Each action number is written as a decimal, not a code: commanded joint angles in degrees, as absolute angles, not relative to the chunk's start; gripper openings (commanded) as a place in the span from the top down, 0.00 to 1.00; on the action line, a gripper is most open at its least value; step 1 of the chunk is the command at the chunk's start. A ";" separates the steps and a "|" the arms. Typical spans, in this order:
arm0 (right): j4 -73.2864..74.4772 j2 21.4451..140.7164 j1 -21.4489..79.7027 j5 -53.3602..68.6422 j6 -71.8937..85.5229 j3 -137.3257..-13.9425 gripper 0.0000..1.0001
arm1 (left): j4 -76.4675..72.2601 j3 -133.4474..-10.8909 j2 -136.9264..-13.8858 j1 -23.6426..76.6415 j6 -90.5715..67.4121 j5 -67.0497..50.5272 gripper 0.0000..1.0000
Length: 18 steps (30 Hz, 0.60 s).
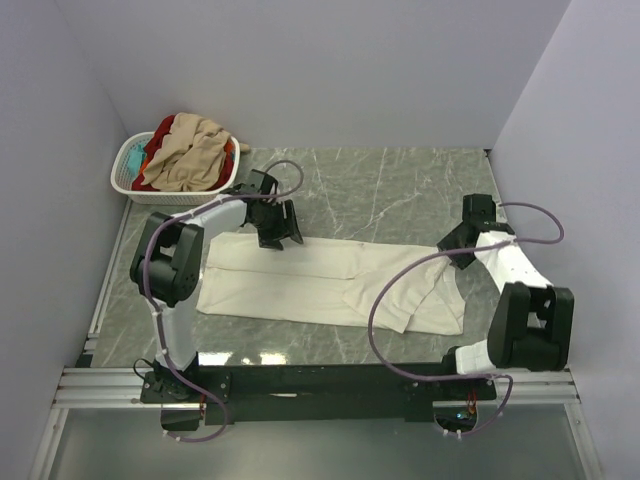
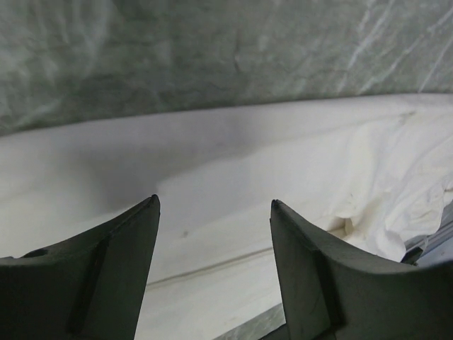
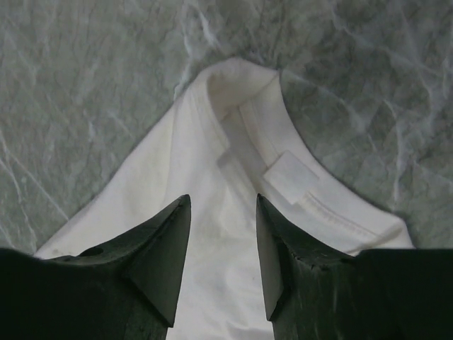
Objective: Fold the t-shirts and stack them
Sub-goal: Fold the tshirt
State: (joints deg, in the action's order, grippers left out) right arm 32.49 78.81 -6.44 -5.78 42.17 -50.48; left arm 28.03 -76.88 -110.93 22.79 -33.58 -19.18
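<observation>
A large cream-white t-shirt [image 1: 300, 285] lies flat on the marble table, folded lengthwise into a long band. My left gripper [image 1: 280, 235] hovers over its far edge near the left end. In the left wrist view that gripper [image 2: 214, 204] is open, with only smooth cloth [image 2: 212, 163] under the gap. My right gripper [image 1: 450, 243] is at the shirt's right end. It [image 3: 223, 199] stands open just over the collar, whose white label [image 3: 290, 177] lies right of the fingertips. Neither gripper holds any cloth.
A white slotted basket [image 1: 125, 180] stands in the far left corner with a tan shirt [image 1: 185, 155] piled on a red one [image 1: 160, 135] and a teal one [image 1: 135, 155]. Walls close in on the left, back and right. Bare marble [image 1: 400, 190] shows beyond the shirt.
</observation>
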 commanded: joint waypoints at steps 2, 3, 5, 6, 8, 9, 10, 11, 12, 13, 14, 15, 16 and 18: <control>28.48 84.18 -7.73 -8.26 39.46 -55.54 0.52 | 26.89 -79.01 -112.59 21.10 -32.08 -19.69 0.31; 28.22 85.16 -8.00 -8.35 39.11 -56.16 0.52 | 26.98 -79.10 -113.02 20.83 -31.99 -19.86 0.31; 28.30 87.87 -8.26 -8.52 38.85 -58.00 0.53 | 27.25 -79.54 -113.55 20.48 -31.82 -20.13 0.31; 28.47 88.59 -8.35 -8.61 38.67 -58.53 0.54 | 27.33 -79.72 -114.16 20.30 -31.64 -20.21 0.31; 28.48 90.52 -8.61 -8.70 38.50 -59.59 0.56 | 27.68 -79.98 -114.70 19.95 -31.47 -20.13 0.31; 28.48 90.96 -8.53 -8.70 38.32 -59.85 0.57 | 27.77 -80.07 -115.22 19.43 -31.38 -20.13 0.31; 28.56 91.84 -8.61 -8.88 38.32 -59.94 0.58 | 27.77 -80.07 -115.49 19.25 -31.29 -20.13 0.31; 28.56 92.37 -8.70 -8.88 38.23 -60.03 0.59 | 27.69 -79.89 -115.66 19.07 -31.29 -19.95 0.31; 28.56 92.81 -8.70 -8.96 38.23 -60.03 0.60 | 27.60 -79.72 -115.93 18.64 -31.38 -19.86 0.31; 28.65 93.16 -8.79 -9.05 38.15 -60.12 0.61 | 27.42 -79.54 -116.10 18.37 -31.46 -19.95 0.31; 28.74 93.86 -8.79 -9.23 38.14 -60.12 0.63 | 27.25 -79.28 -116.28 18.11 -31.55 -20.21 0.31; 29.09 94.13 -8.88 -9.49 38.14 -60.12 0.64 | 27.16 -79.10 -116.45 17.67 -31.64 -20.39 0.31; 29.27 94.65 -8.88 -9.75 38.14 -60.12 0.65 | 27.25 -78.93 -116.54 17.49 -31.64 -20.48 0.31; 29.53 95.10 -8.96 -10.28 38.23 -60.20 0.66 | 26.98 -78.58 -116.63 17.05 -31.73 -20.57 0.31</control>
State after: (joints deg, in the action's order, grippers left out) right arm 29.52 94.45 -8.32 -7.88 38.68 -58.08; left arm 27.64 -78.50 -114.93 18.20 -33.26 -22.44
